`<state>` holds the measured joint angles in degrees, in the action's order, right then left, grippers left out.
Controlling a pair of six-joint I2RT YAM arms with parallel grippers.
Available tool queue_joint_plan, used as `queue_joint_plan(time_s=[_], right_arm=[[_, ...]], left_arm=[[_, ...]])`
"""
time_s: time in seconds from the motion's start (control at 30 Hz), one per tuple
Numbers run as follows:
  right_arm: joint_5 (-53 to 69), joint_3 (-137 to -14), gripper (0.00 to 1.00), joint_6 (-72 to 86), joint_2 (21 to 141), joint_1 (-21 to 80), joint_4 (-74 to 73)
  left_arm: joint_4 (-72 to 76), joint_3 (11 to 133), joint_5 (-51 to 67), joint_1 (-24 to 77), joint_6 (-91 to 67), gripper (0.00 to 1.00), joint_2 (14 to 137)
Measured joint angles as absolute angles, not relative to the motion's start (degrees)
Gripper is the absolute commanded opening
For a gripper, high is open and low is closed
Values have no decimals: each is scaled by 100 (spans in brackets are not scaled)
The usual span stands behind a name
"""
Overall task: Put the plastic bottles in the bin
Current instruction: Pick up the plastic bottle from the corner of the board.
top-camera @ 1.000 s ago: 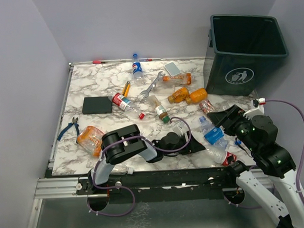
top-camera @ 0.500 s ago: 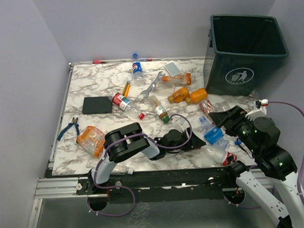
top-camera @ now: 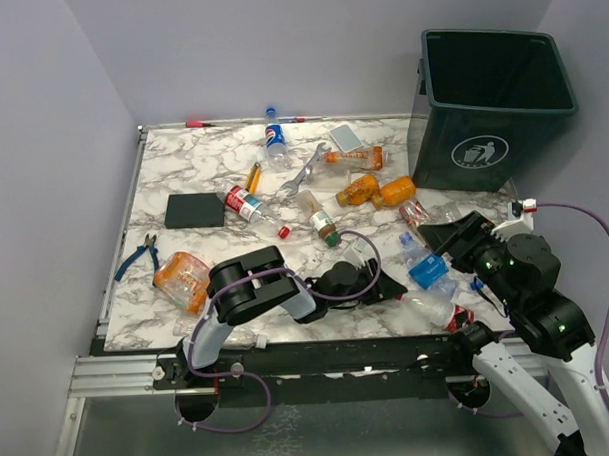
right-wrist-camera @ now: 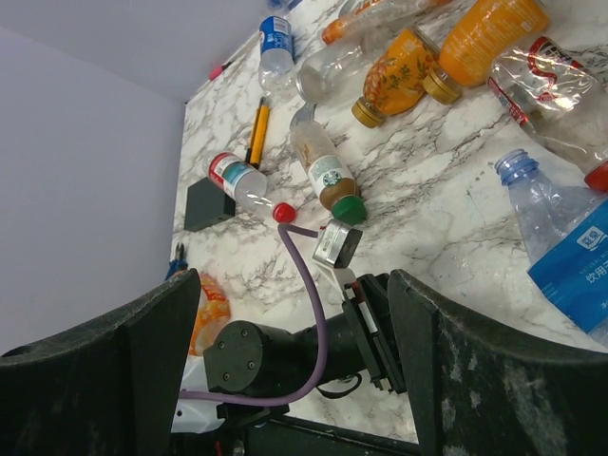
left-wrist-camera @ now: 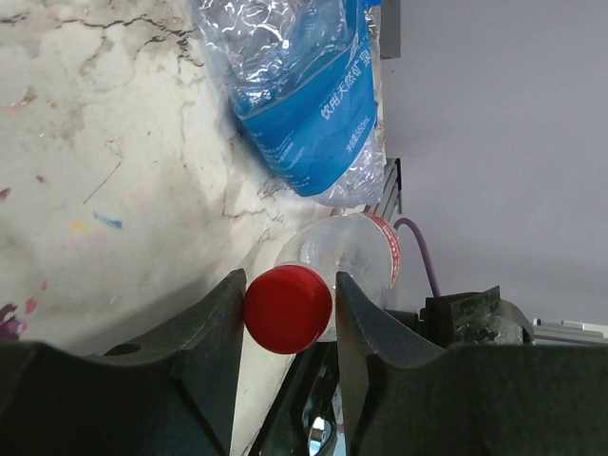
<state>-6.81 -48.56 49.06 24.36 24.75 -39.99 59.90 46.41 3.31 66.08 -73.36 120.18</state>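
Progress check: task barely begun, by my reading. The bin (top-camera: 490,101) stands off the far right corner of the marble table (top-camera: 182,162), and the part of its interior that I can see shows no bottle. The bottles lie loose on the table: a Pepsi bottle (top-camera: 273,137) at the far edge, a red-labelled bottle (top-camera: 246,203) near the middle, a green-capped brown bottle (top-camera: 317,219), two orange bottles (top-camera: 358,190) (top-camera: 395,191) towards the bin, a crushed orange bottle (top-camera: 181,277) at the near left, and a blue-labelled water bottle (top-camera: 426,264) at the near right. The left gripper (left-wrist-camera: 288,313) is down at the near edge, its fingers (left-wrist-camera: 223,328) pressed against either side of the red cap of a clear red-capped bottle (left-wrist-camera: 356,252) lying flat on the table, not lifted. The right gripper (top-camera: 450,233) hovers over the near right corner, spread wide, holding nothing. Left to do: carry this bottle to the bin, then all the others. The silver wrench (top-camera: 303,171) and the blue-handled pliers (top-camera: 137,256) stay out.
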Motion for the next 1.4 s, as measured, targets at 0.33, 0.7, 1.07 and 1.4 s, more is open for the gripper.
queue_joint_plan(time_s=[0.33,0.7,1.07,1.4], right_arm=[[-305,-4858,83,4429,2646,2475,-3977],[2141,-5162,85,2860,3883,2477,-3352],[4534,-5819,86,1994,4960,2569,-2858],[4298,-5605,88,1957,5094,4276,-2526]], left_arm=[[5806,3242,644,5920,-6960,0,10007],[574,4930,1787,5030,-3435,0,6064],[-2362,5424,2556,4984,-1245,0,5210],[-2585,6110,3175,4982,-705,0,5295]])
